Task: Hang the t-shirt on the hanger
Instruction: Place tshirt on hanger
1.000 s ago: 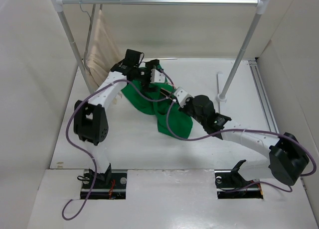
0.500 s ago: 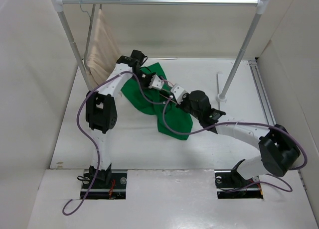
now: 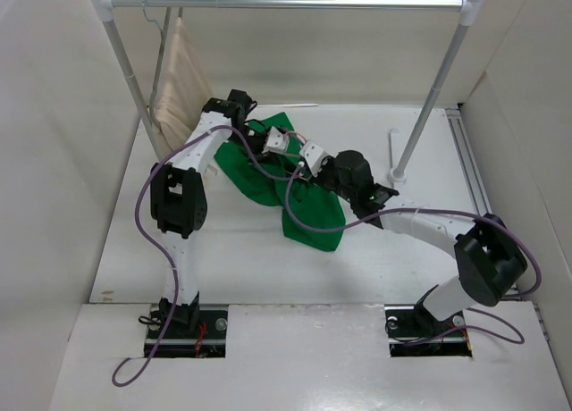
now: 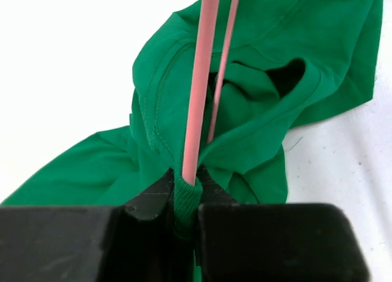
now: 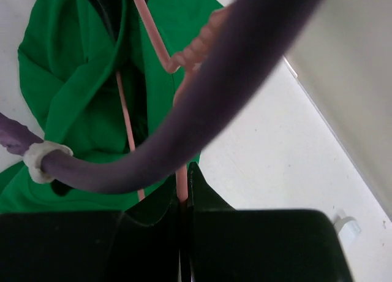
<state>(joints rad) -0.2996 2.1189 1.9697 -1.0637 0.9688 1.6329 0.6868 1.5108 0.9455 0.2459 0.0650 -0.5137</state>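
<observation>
The bright green t-shirt (image 3: 308,219) lies crumpled on the white table between the two arms. In the left wrist view my left gripper (image 4: 185,193) is shut on the ribbed collar of the t-shirt (image 4: 257,135), and a pale pink wire of the hanger (image 4: 205,61) rises out of that fold. My right gripper (image 5: 184,193) is shut on a wire of the hanger (image 5: 199,46), just below its twisted neck, over the t-shirt (image 5: 67,80). From above, the left gripper (image 3: 275,145) and right gripper (image 3: 308,154) stand close together over the shirt's far part.
A clothes rack's bar (image 3: 295,1) spans the back on two slanted posts (image 3: 433,98). A beige cloth (image 3: 183,80) hangs at its left end. The right post's foot (image 3: 396,172) stands just behind the right arm. A purple cable (image 5: 184,110) crosses the right wrist view. Walls close in on the sides.
My left gripper was open a second ago and has shut on the shirt's collar. The right arm has shifted slightly back and left, still gripping the hanger.
</observation>
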